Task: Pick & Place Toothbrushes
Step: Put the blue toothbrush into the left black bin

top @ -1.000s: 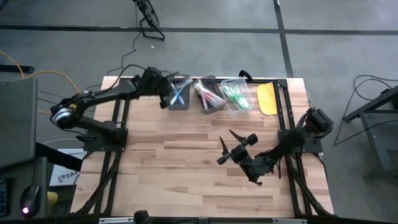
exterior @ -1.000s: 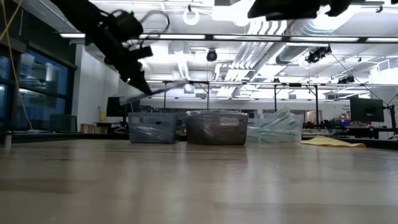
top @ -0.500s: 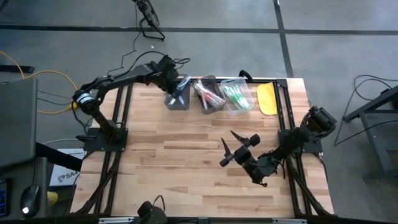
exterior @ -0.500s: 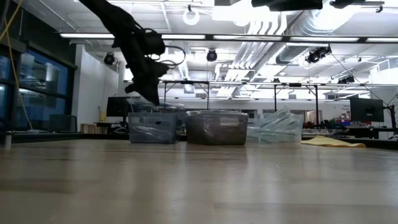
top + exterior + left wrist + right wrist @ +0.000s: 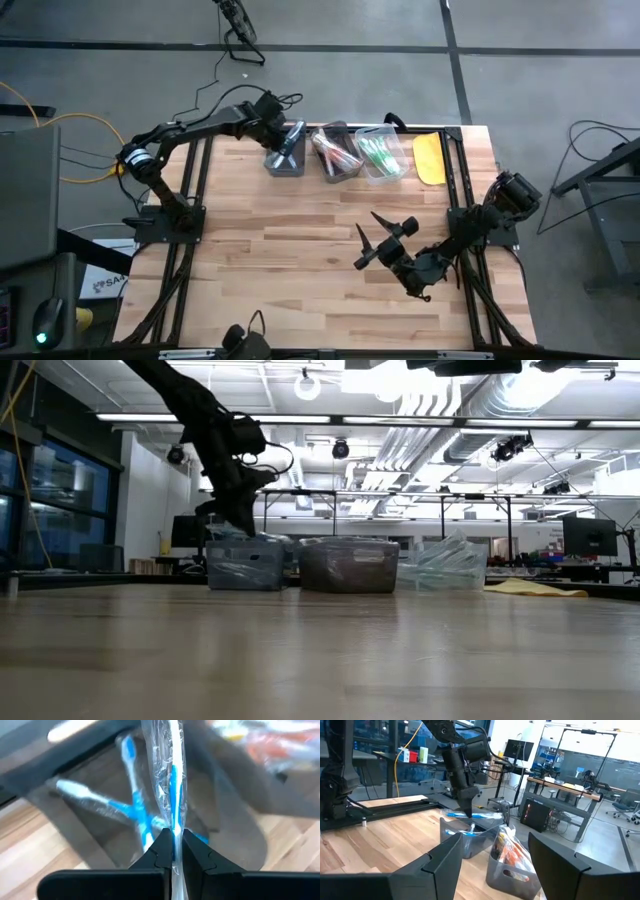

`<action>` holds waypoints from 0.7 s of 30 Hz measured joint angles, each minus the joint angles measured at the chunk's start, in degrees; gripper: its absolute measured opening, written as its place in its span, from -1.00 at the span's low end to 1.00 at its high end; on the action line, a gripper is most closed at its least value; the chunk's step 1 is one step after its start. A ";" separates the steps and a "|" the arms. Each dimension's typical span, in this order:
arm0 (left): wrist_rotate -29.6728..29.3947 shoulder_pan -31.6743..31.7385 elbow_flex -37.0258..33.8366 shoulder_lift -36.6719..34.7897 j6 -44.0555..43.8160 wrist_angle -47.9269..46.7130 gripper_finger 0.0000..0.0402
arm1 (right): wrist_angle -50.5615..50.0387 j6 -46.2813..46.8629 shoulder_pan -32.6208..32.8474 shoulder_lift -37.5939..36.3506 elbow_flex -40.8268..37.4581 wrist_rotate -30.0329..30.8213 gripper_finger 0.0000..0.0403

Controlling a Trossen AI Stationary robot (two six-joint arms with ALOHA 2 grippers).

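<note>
My left gripper (image 5: pixel 283 141) hangs over the grey leftmost bin (image 5: pixel 285 158) at the table's far edge, shut on a blue-and-white toothbrush in clear wrapping (image 5: pixel 173 780). Other blue toothbrushes (image 5: pixel 134 810) lie in that bin. The middle bin (image 5: pixel 335 152) holds orange-red ones and the clear right bin (image 5: pixel 380 152) holds green ones. My right gripper (image 5: pixel 371 229) waits open above the table's right middle, touching nothing. The right wrist view shows the left gripper (image 5: pixel 467 811) with the toothbrush (image 5: pixel 479 815) above the bin (image 5: pixel 462 840). My left gripper pinches the wrapped toothbrush's shaft (image 5: pixel 173 836) between its two fingers, coming from above and pointing down, with the fingers across it. The toothbrush lies about level, just above the leftmost bin's rim (image 5: pixel 451 822); I cannot tell whether it touches the bin.
A yellow flat object (image 5: pixel 430 158) lies right of the three bins at the far edge. Bare wooden tabletop (image 5: pixel 280 260) spreads over the near and left parts. Black frame rails (image 5: pixel 195 190) run along both sides of the table.
My left gripper has stayed about above the leftmost bin, turned and gone down toward it, tipping to point more steeply down. It has stayed shut on the wrapped toothbrush, which has come along and now sits just over the bin.
</note>
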 joint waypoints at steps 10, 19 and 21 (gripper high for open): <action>0.25 0.00 -0.22 3.55 -1.56 0.65 -0.95 | -0.12 0.08 -0.09 0.00 0.00 0.00 0.09; 0.06 -0.52 -0.22 6.78 -0.03 4.29 -0.59 | -4.97 4.80 -0.09 0.02 0.00 -0.04 0.09; 0.05 -0.87 -0.22 6.74 0.60 4.16 -0.44 | -5.49 5.50 -0.09 0.02 0.00 -0.02 0.09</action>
